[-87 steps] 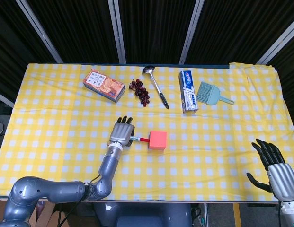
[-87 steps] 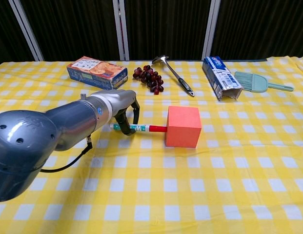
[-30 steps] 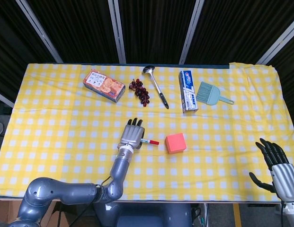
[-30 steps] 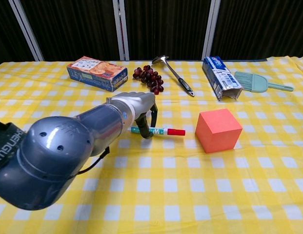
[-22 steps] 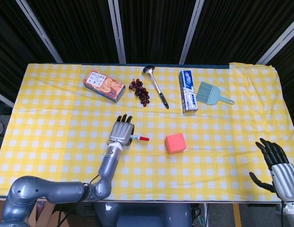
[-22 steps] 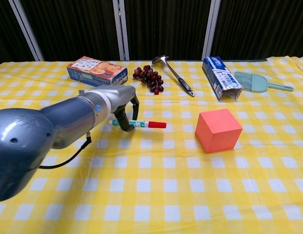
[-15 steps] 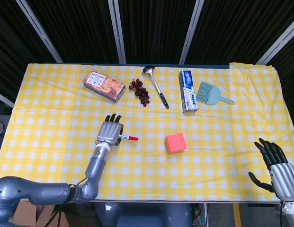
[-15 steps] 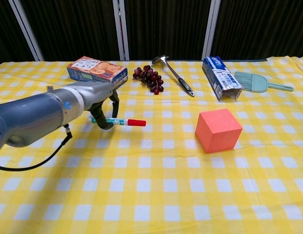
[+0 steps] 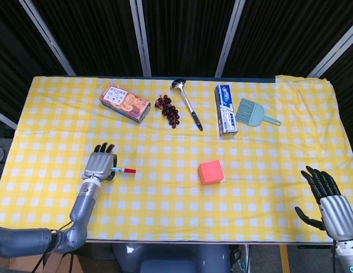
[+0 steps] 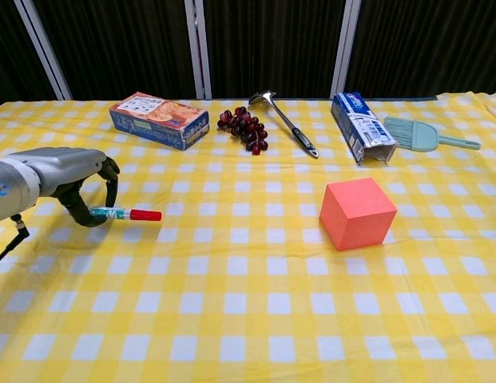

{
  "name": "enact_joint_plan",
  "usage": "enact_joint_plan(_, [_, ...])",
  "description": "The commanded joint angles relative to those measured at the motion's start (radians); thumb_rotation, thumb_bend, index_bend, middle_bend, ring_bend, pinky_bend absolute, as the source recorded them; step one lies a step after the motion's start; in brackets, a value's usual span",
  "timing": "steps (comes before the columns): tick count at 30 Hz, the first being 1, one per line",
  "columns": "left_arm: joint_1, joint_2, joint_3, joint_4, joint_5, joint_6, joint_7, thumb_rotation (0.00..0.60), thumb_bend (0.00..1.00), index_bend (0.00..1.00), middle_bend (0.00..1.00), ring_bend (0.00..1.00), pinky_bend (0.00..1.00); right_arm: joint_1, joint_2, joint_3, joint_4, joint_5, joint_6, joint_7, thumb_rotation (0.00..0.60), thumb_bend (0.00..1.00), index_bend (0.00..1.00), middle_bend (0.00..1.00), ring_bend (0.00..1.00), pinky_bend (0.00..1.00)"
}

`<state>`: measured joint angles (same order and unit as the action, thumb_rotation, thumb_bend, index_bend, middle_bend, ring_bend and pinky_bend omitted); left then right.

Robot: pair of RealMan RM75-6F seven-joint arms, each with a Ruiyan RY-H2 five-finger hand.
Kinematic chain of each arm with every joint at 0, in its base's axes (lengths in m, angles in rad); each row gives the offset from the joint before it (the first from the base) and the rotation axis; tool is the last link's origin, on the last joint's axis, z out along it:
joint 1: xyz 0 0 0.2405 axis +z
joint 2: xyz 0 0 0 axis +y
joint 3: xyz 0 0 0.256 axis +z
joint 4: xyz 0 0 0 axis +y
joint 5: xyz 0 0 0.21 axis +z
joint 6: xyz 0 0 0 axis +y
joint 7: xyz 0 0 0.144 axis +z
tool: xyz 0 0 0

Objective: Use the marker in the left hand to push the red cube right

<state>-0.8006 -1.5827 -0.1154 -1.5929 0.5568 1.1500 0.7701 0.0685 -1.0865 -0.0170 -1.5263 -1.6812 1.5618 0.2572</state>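
The left hand [image 10: 76, 182], fingers curled around the marker [image 10: 126, 214], points its red cap rightward at the red cube [image 10: 357, 213], well apart; the right hand [image 9: 329, 202] idles with fingers spread.

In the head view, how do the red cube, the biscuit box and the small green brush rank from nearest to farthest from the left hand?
From the left hand:
1. Biscuit box, toward the back of the table, slightly to the right.
2. Red cube, to the right, mid-table.
3. Small green brush, far right, near the back.
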Motion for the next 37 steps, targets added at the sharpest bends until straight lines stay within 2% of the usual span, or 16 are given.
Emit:
enact_joint_plan(1, [0.010,0.003,0.003,0.011,0.007,-0.006,-0.018,0.600,0.43,0.53,0.08,0.00,0.09,0.002,-0.001,0.000,-0.001,-0.001,-0.002,-0.003,0.600,0.34,0.00,0.00,0.00,0.06])
enact_joint_plan(6, [0.022,0.004,0.006,0.025,0.025,-0.016,-0.040,0.600,0.29,0.45,0.06,0.00,0.09,0.004,-0.002,0.000,-0.002,0.000,-0.006,-0.007,0.600,0.34,0.00,0.00,0.00,0.06])
enact_joint_plan(15, [0.048,0.062,0.007,-0.016,0.042,-0.008,-0.063,0.600,0.22,0.37,0.04,0.00,0.06,0.002,-0.001,-0.001,0.003,-0.001,-0.001,-0.002,0.600,0.34,0.00,0.00,0.00,0.06])
enact_joint_plan(20, [0.111,0.148,0.019,-0.107,0.116,0.041,-0.145,0.600,0.18,0.17,0.01,0.00,0.05,0.000,0.002,-0.002,0.004,-0.001,0.001,-0.004,0.600,0.34,0.00,0.00,0.00,0.06])
enact_joint_plan(22, [0.150,0.188,0.038,-0.150,0.174,0.076,-0.190,0.600,0.15,0.10,0.00,0.00,0.04,-0.001,0.002,-0.003,0.005,-0.002,0.001,-0.009,0.600,0.34,0.00,0.00,0.00,0.06])
enact_joint_plan(26, [0.260,0.286,0.122,-0.234,0.357,0.181,-0.293,0.600,0.11,0.02,0.00,0.00,0.02,-0.004,0.001,-0.007,0.009,0.000,-0.002,-0.027,0.600,0.34,0.00,0.00,0.00,0.06])
enact_joint_plan(30, [0.370,0.364,0.213,-0.273,0.529,0.275,-0.404,0.600,0.08,0.00,0.00,0.00,0.00,-0.005,0.002,-0.005,-0.004,0.013,-0.012,-0.058,0.600,0.34,0.00,0.00,0.00,0.05])
enact_joint_plan(37, [0.486,0.433,0.312,-0.239,0.711,0.355,-0.501,0.600,0.07,0.00,0.00,0.00,0.00,-0.007,-0.006,-0.002,-0.019,0.027,-0.025,-0.136,0.600,0.34,0.00,0.00,0.00,0.05])
